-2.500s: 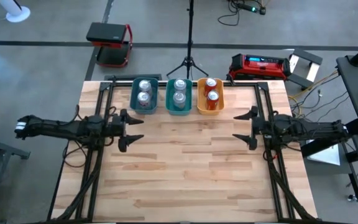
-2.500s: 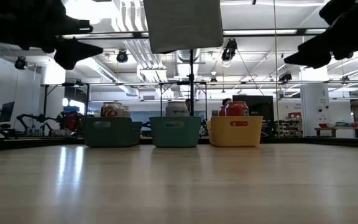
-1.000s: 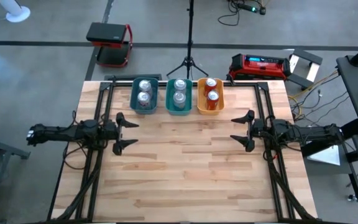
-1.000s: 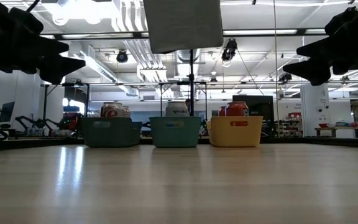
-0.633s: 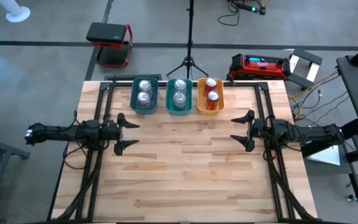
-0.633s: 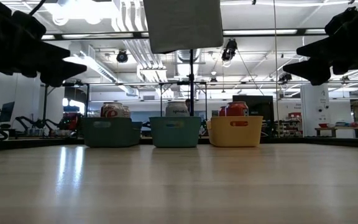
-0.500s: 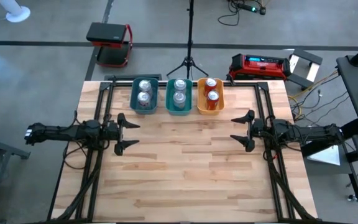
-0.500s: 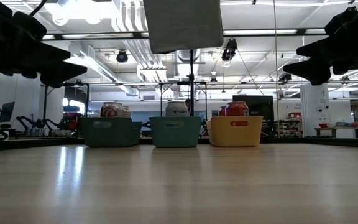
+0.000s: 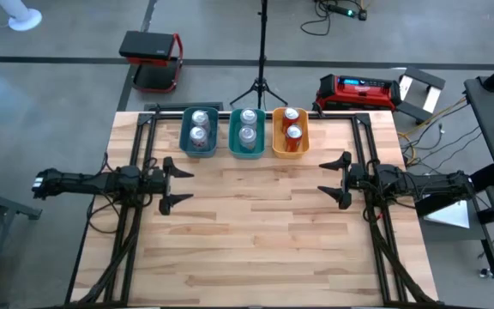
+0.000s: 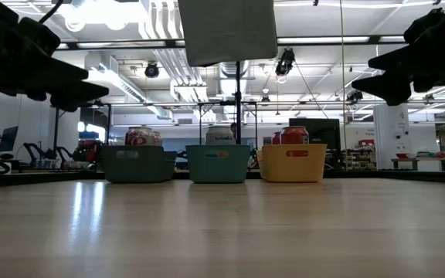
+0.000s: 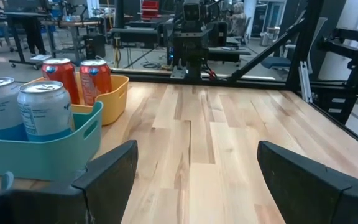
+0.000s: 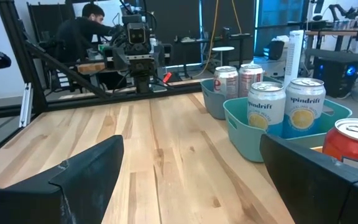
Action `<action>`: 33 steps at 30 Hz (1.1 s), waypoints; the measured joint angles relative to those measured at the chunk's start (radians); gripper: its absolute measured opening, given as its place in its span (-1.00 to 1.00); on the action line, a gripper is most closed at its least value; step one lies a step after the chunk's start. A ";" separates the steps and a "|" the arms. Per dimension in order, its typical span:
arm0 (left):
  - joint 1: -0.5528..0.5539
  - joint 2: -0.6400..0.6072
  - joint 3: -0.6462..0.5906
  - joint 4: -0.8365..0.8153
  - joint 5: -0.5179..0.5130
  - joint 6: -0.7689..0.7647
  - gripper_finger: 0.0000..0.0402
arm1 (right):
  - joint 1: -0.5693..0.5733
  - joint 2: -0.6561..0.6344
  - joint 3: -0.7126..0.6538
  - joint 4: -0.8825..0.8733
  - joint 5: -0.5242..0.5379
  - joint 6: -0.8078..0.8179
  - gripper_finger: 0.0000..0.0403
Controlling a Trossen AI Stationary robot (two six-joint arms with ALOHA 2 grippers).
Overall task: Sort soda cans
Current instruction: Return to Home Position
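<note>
Six soda cans stand in three bins along the table's far edge. Two silver-grey cans (image 9: pixel 199 126) are in the dark teal bin (image 9: pixel 185 137), and two more (image 9: pixel 247 126) are in the lighter teal bin (image 9: pixel 233 139). Two red cans (image 9: pixel 292 124) are in the orange bin (image 9: pixel 276 142). My left gripper (image 9: pixel 175 182) hovers open at the table's left side, pointing level toward the middle. My right gripper (image 9: pixel 336 178) hovers open at the right side, facing it. Neither has anything between its fingers. The left wrist view shows the red cans (image 11: pixel 78 78) and the right wrist view the silver cans (image 12: pixel 286 107).
Black frame rails (image 9: pixel 144 154) run along both table sides under the arms. A tripod stand (image 9: pixel 261 86) rises just behind the bins. In the right wrist view a person (image 12: pixel 86 34) sits beyond the table. Bare wood (image 9: pixel 256 223) stretches between the grippers and toward the near edge.
</note>
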 joint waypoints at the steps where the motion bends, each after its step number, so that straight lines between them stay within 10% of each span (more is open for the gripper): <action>1: 0.000 0.002 0.000 0.000 0.000 0.000 0.57 | 0.000 0.000 0.000 0.000 0.000 0.001 0.85; 33: 0.000 0.061 0.000 0.001 0.000 0.000 0.57 | 0.000 0.000 0.001 0.000 -0.002 0.001 0.85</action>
